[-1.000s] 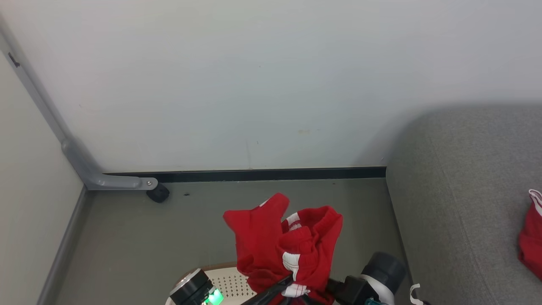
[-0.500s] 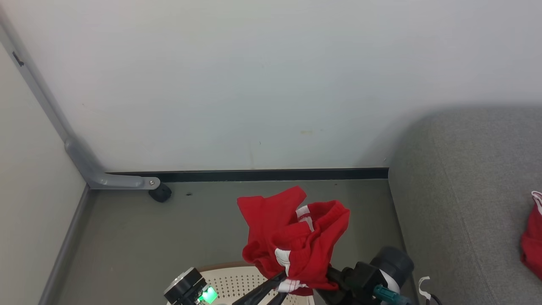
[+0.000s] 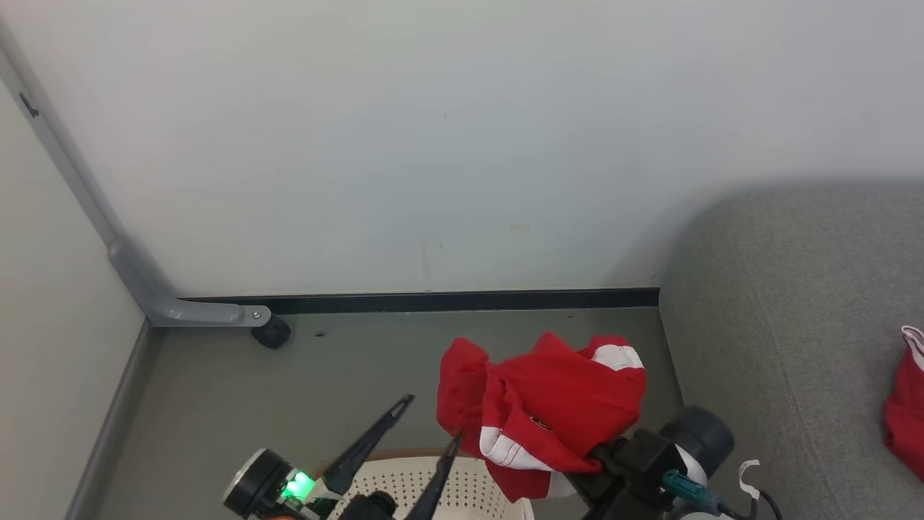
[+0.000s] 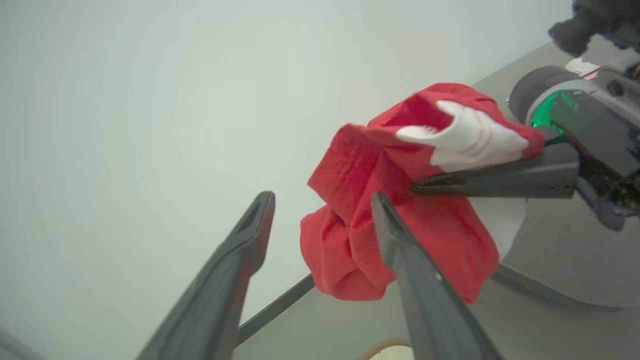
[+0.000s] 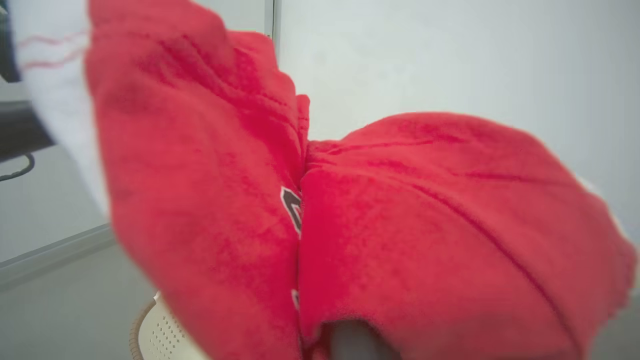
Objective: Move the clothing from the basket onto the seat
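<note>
Head view, floor corner by a pale wall.

- My left gripper (image 3: 433, 417) points toward 1 o'clock above the basket (image 3: 473, 495). Its jaws stand wide apart with nothing between them. In the left wrist view the same left gripper (image 4: 321, 197) shows both fingers clear of the cloth, which hangs beyond them.
- My right gripper (image 4: 420, 187) comes in from 3 o'clock in the left wrist view. Its two fingers lie pressed together as one dark bar, clamped on a red garment (image 3: 548, 404).
- The garment (image 4: 345, 245) is bunched and off the floor, draped over my right fingers, with white trim on top. In the right wrist view the fabric (image 5: 425, 225) sits close to the lens, and a scrap of black-and-white lettering shows at its fold.
- The cream perforated basket, brown rim, sits at 6 o'clock of the head view, under and to the 7 o'clock of the garment. Its corner (image 5: 155, 335) also shows below the cloth.
- The grey seat (image 3: 794, 325) is at 3 o'clock, just beside the hanging garment.
- A second red piece (image 3: 906, 404) with white trim lies on the seat at its far 3 o'clock edge, well apart from my grippers.
- A black caster (image 3: 273, 334) on a grey bracket is at 9 o'clock, by the baseboard.
</note>
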